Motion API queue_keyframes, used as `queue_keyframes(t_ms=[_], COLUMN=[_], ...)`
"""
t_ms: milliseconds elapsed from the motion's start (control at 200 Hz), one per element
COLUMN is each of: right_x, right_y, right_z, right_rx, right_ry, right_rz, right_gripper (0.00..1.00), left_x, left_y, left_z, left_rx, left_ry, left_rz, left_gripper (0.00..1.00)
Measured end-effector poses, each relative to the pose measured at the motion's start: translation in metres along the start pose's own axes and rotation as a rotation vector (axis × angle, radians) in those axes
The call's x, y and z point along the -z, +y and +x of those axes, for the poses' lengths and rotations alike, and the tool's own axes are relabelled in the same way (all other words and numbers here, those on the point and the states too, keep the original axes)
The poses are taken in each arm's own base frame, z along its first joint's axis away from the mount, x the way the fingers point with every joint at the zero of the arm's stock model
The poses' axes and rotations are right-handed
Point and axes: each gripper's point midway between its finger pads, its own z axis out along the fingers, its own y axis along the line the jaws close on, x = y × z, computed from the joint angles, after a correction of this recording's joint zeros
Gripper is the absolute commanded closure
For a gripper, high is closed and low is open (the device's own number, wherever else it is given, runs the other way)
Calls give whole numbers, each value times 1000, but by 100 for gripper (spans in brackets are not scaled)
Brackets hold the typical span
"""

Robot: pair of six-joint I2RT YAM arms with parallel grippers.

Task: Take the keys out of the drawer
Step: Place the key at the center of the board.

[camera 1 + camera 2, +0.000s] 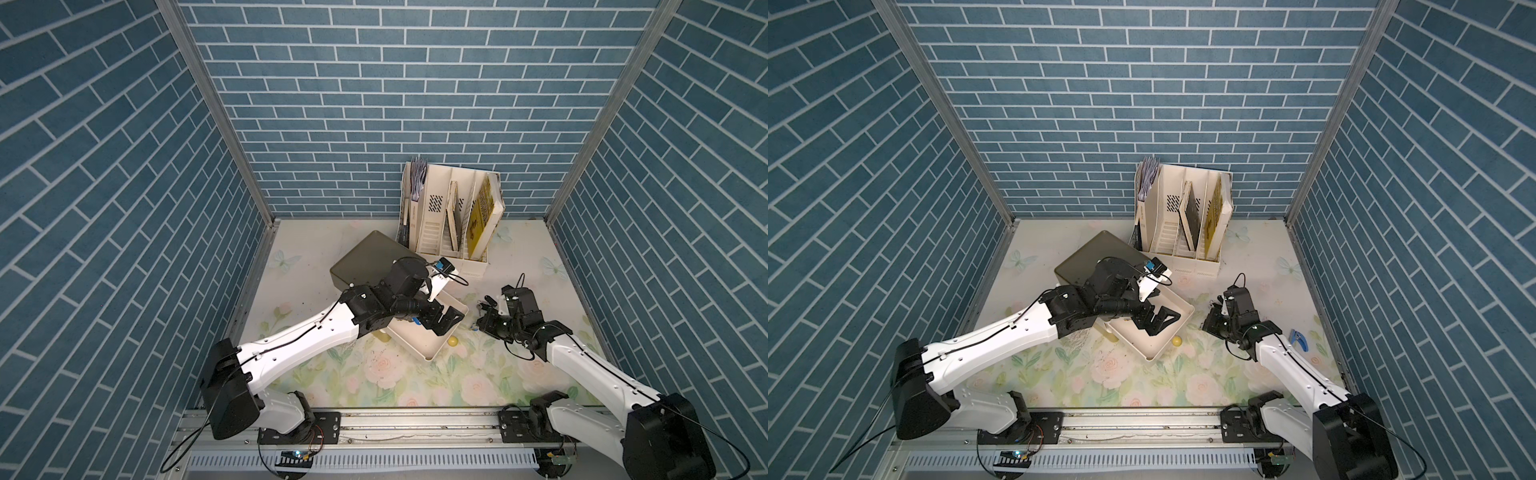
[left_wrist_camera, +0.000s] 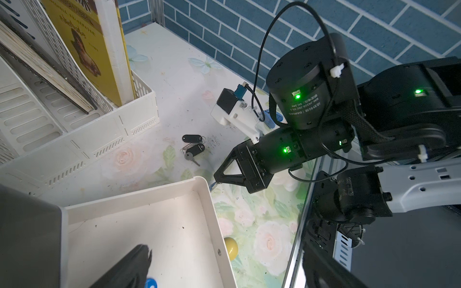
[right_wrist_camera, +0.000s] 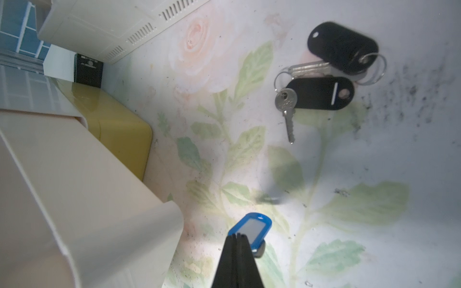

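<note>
Nearest you, the white drawer point(image 1: 428, 355) stands pulled out of its olive cabinet point(image 1: 365, 257), with its yellow knob point(image 1: 452, 341) facing the front. Your left gripper point(image 1: 451, 326) hangs well above it with the jaws spread and nothing between them. In the left wrist view a bit of blue plastic point(image 2: 151, 283), likely a key tag, lies on the drawer floor just beside one finger point(image 2: 129, 269). I see no red tags anywhere, so they are hidden or out of frame.

Just past the drawer's corner, your right gripper point(image 3: 237, 235) is clamped on the blue-tagged keys point(image 3: 252, 228), which are clear of the drawer and over the floral tablecloth point(image 3: 374, 199). It pinches only the tag's end. A blurred grey shape below it may be the keys, though I can't tell.

Further out, the black-fob keys point(image 3: 331, 74) lie flat on the cloth, out of the drawer. The file rack point(image 1: 453, 216) stands at the back.

Watch these risks:
- The shallow pinch could let the tag twist free, and the keys could fall against the drawer wall or back inside.
- Your two grippers are near each other at that corner, so a careless swing could knock them together.
- A release just beside the black fobs could tangle the rings.
</note>
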Motion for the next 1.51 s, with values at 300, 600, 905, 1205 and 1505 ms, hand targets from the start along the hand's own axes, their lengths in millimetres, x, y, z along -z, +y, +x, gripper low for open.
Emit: queue_keyframes(t_ms=[300,600,905,1205,1505], right_x=[0,-1,-8,-17,-20], right_y=[-27,-52,-64,-67,-69], right_z=[-12,-21,-26,-27,-30], right_rx=[-110,-190,-217,-228,-218], right_ry=[-18,-24,-8,11,7], right_rz=[2,6,4,-4,-7], right_gripper=[100,100,100,100,91], left_x=[0,0,0,0,-2], left_y=[1,1,3,4,5], left_z=[0,2,2,4,8], left_rx=[-13,-14,-17,-18,-22], left_ry=[1,6,6,13,23], left_rz=[-8,-9,-15,-21,-23], left_gripper=[0,0,0,0,0])
